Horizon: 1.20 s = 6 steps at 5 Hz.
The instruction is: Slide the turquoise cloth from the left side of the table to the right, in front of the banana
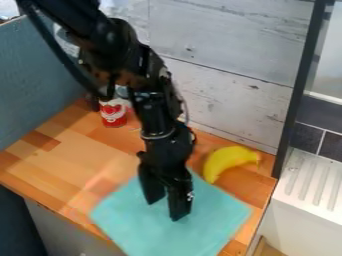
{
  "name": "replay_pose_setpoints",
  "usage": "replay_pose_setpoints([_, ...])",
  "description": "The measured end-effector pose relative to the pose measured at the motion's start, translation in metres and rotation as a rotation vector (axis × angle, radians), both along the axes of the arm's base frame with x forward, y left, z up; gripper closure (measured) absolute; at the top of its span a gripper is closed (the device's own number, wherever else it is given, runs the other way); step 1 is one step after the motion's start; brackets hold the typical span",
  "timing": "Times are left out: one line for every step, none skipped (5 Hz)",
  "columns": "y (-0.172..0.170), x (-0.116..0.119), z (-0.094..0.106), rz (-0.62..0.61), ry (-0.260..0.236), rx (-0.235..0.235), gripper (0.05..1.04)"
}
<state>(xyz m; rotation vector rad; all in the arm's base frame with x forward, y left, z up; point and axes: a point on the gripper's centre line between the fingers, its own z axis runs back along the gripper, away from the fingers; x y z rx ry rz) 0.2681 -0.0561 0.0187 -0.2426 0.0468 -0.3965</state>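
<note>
- Okay, gripper (pixel 165 211) is over the teal cloth (pixel 133 220), pointing down, black arm (pixel 113 47) coming in from the upper left.
- Jaws: partly open, narrow gap between the two fingers, nothing seen gripped. Can't tell if the tips touch the cloth or sit just above it.
- Cloth: spread out roughly flat on the wooden counter (pixel 63 162), turned cornerwise, near part running down to the bottom edge of the view. Gripper is over its far half.
- Banana (pixel 227 161): yellow, curved, lying on the counter just beyond the cloth's far right side, to the right of the gripper in the view. Lower end is right by the cloth edge, can't tell if touching. Other end points right.
- Red and white can (pixel 113 116): at the back of the counter, left of the arm in the view, well apart from the cloth, top partly hidden.
- Back: pale wood-plank wall (pixel 234 92). Left: blue-gray panel (pixel 33 75).
- Right: dark upright post (pixel 297 90), dark tiles (pixel 308 139), white ridged drainboard (pixel 310 190).
</note>
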Motion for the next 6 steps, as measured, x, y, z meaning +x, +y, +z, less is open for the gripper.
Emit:
replay_pose_setpoints([-0.002, 0.001, 0.009, 0.102, -0.009, -0.001, 0.078])
replay_pose_setpoints([0.009, -0.01, 0.037, 0.246, -0.051, 0.061, 0.079])
replay_pose_setpoints([0.034, -0.018, 0.061, 0.37, -0.081, 0.127, 0.079])
replay_pose_setpoints([0.062, -0.025, 0.082, 0.417, -0.083, 0.173, 0.079])
replay_pose_setpoints([0.101, -0.019, 0.101, 0.423, -0.114, 0.193, 0.079])
replay_pose_setpoints([0.118, -0.017, 0.109, 0.38, -0.122, 0.225, 0.079])
